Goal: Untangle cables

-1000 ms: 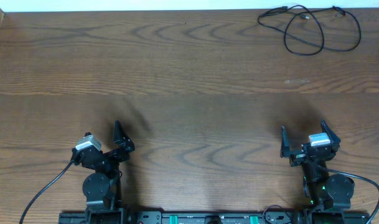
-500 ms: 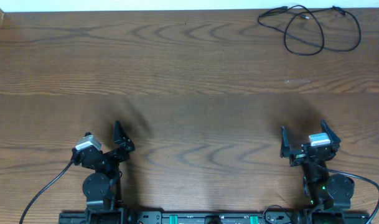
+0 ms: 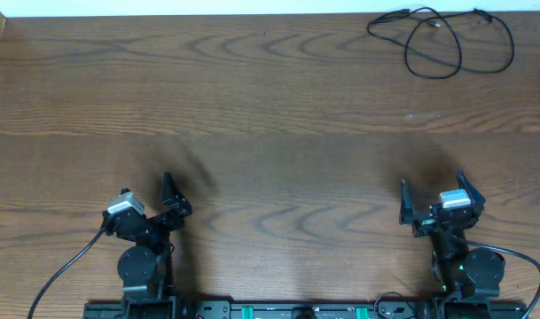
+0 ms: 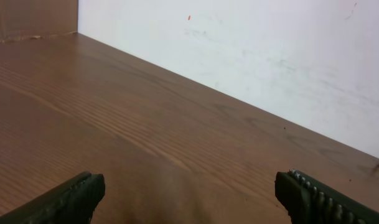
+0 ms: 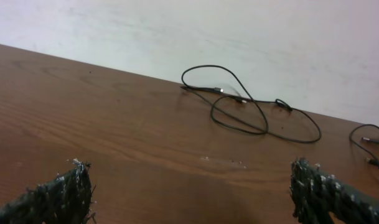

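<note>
Wooden worktop [image 3: 270,115]; far right, black cables [image 5: 239,99] look light, limp; pinch mid-loop. Left gripper [image 4: 189,193] and right gripper [image 5: 189,186]: jaws apart.

- Left arm [image 3: 138,257], right arm [image 3: 469,270]: black, rounded joint housings. The right one shows a green light.
- Left hand [image 3: 147,189], right hand [image 3: 434,188]: two black fingers each, with a silver-grey block behind.
- Left pads [image 4: 313,196]: dark, ribbed.
- Right pads [image 5: 320,186]: dark, flecked pale.
- Black cable [image 3: 66,270]: one per arm.
- Base rail [image 3: 296,311]: black with green accents.
</note>
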